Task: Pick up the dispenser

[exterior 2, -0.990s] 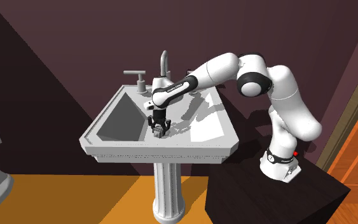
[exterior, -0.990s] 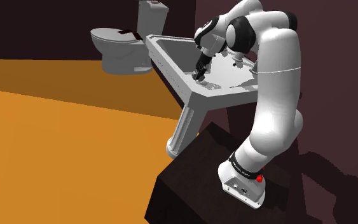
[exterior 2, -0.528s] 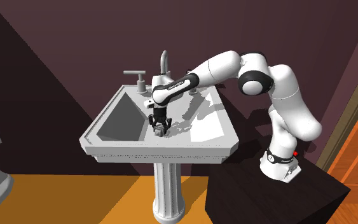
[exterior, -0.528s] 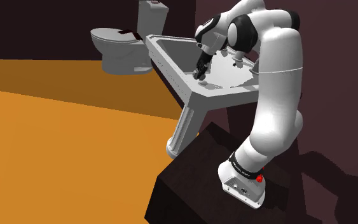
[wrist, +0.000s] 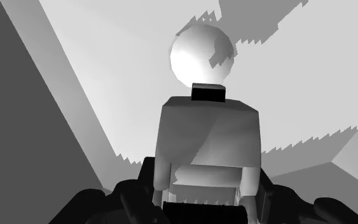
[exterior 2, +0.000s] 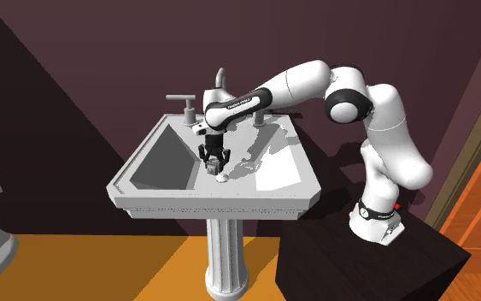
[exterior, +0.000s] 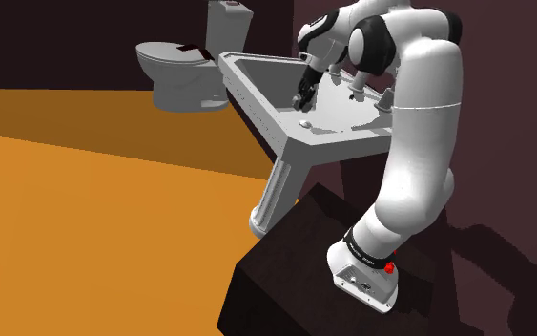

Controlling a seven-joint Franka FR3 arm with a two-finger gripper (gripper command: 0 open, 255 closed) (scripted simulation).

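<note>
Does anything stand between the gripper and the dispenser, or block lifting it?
Nothing visible does. The gripper clasps the grey boxy dispenser between its fingers, above the sink basin's floor. A white round thing lies in the basin, apart from it. The faucet stands behind, toward the wall, not overhead.

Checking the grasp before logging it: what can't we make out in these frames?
Wrist view: the bottom edge cuts off the lower end of the grey boxy dispenser clasped in the black end effector.
Both exterior views: the dispenser is too small to tell from the end effector.
The small white round object on the white pedestal sink is unidentifiable; the dispenser's black tip overlaps it in the wrist view.
</note>
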